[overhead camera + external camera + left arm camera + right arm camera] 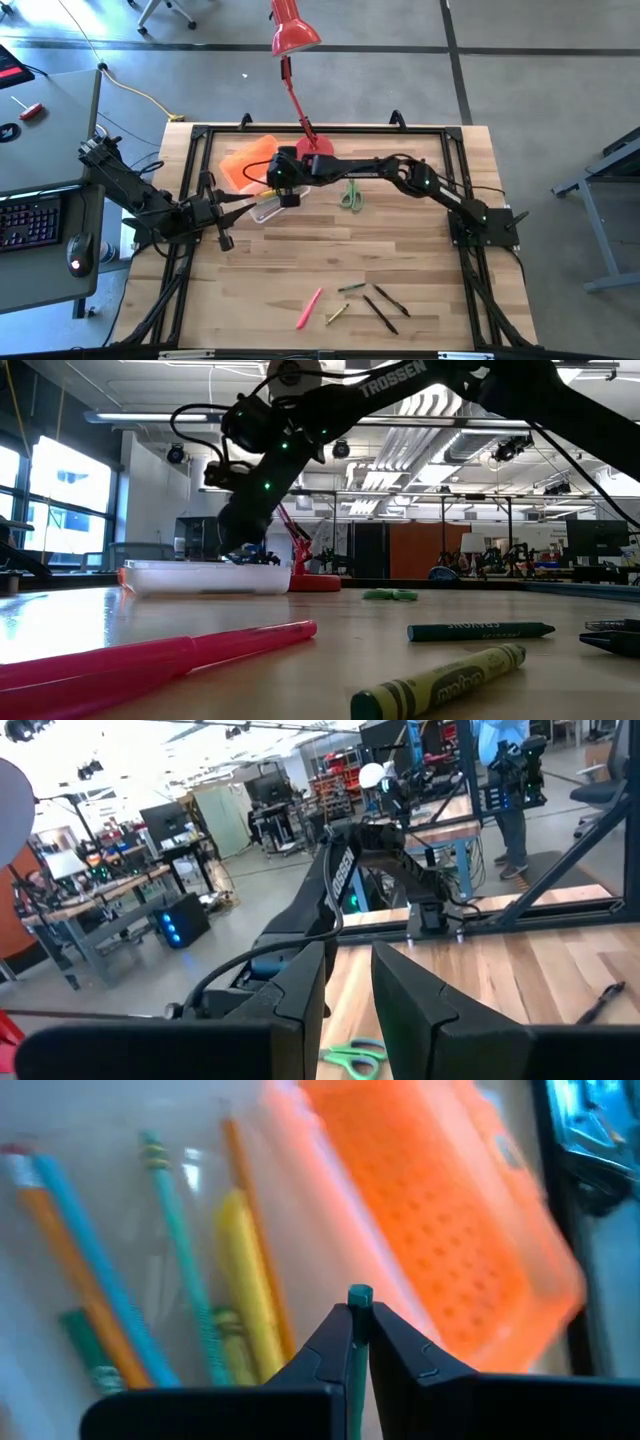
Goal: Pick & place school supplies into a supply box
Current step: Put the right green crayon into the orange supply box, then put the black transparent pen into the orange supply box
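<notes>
Right claw: fingers pinched narrow on a thin green pencil, whose blunt tip pokes out just past the fingertips. It hangs directly above the open supply box, near the bench's far-left area; in the low view the same claw sits just over the box rim.

Inside the box, from the right wrist view: a yellow marker, an orange pencil, a light-blue pencil and a teal pencil, lying roughly parallel. The orange lid, with its dotted grid, lies folded open beside the box.

Left claw: fingers parted by a moderate gap, nothing seen between them, held high at the box's near-left side. Its wrist view looks across the bench at the right arm.

Farther out: green-handled scissors lie on the bench right of the box, apart from it. A red desk lamp rises from the bench's far edge behind the box.

Near front edge, loose supplies: a pink marker, a yellow-green crayon, a dark green crayon, and two black pens, well apart from the box.
</notes>
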Controlling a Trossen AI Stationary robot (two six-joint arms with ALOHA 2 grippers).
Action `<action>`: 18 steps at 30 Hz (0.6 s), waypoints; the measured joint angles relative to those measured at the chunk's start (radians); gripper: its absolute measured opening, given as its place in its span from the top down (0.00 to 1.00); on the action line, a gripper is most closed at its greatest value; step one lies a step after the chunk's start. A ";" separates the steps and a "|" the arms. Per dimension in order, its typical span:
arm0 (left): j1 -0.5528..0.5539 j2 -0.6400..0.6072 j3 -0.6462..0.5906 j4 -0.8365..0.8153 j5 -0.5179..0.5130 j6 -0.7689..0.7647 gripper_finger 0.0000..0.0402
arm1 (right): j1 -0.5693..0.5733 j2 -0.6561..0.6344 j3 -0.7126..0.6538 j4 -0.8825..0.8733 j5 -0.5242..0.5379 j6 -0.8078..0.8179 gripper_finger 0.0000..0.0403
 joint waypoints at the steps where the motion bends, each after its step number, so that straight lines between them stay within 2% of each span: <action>1: 0.000 0.000 0.000 -0.001 0.000 -0.004 0.71 | 0.000 0.002 -0.007 0.009 -0.012 0.000 0.98; 4: 0.000 0.000 0.000 -0.002 0.000 -0.023 0.71 | 0.001 0.003 -0.026 0.012 -0.024 -0.003 0.98; 7: 0.000 0.000 0.000 -0.003 0.000 -0.029 0.71 | 0.000 0.004 -0.038 0.003 0.009 -0.008 0.95; 13: 0.000 0.000 0.000 -0.003 0.000 -0.029 0.71 | 0.011 0.004 -0.038 0.023 0.120 -0.010 0.85; 18: 0.000 0.000 0.000 -0.003 0.000 -0.028 0.71 | 0.049 -0.022 -0.039 -0.001 0.168 -0.009 0.77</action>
